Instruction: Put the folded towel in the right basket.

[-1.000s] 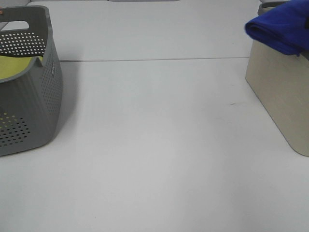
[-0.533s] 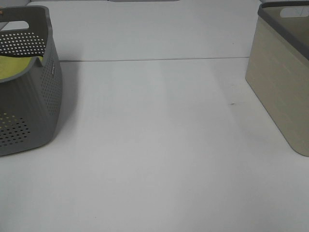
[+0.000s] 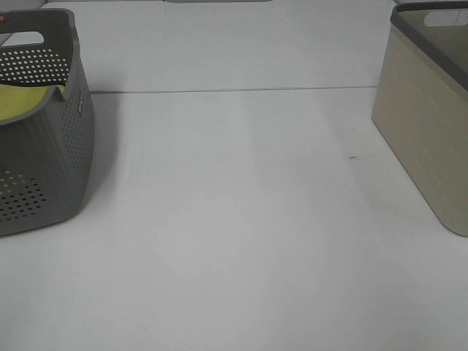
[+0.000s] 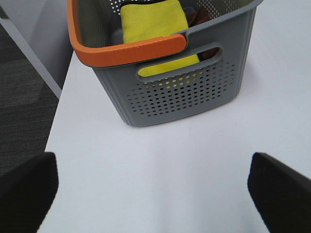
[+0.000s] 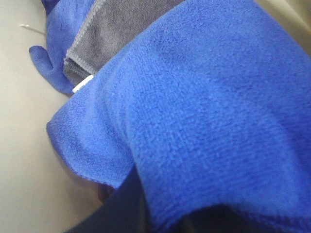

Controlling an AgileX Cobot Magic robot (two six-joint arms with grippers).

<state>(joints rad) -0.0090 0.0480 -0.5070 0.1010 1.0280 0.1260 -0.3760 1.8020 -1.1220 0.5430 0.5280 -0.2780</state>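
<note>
The folded blue towel (image 5: pixel 204 111) fills the right wrist view, hanging close to the camera inside the beige right basket (image 3: pixel 424 131). My right gripper is out of the high view, down in that basket. Only a dark finger (image 5: pixel 121 208) shows under the towel's fold, and the towel appears pinched there. Below the towel lie a grey cloth (image 5: pixel 116 24) and another blue cloth (image 5: pixel 58 43) on the basket's beige floor (image 5: pixel 24 145). My left gripper (image 4: pixel 155 194) is open and empty, hovering in front of the grey left basket (image 4: pixel 180 92).
The grey perforated left basket (image 3: pixel 44 146) has an orange handle (image 4: pixel 126 51) and holds a yellow towel (image 4: pixel 153 22). The white table (image 3: pixel 234 219) lies between the two baskets. The table's left edge and dark floor (image 4: pixel 24 97) show in the left wrist view.
One second ago the blue towel hung over the right basket's rim in the high view. It has since gone down into the basket and out of that view. The left side is unchanged.
</note>
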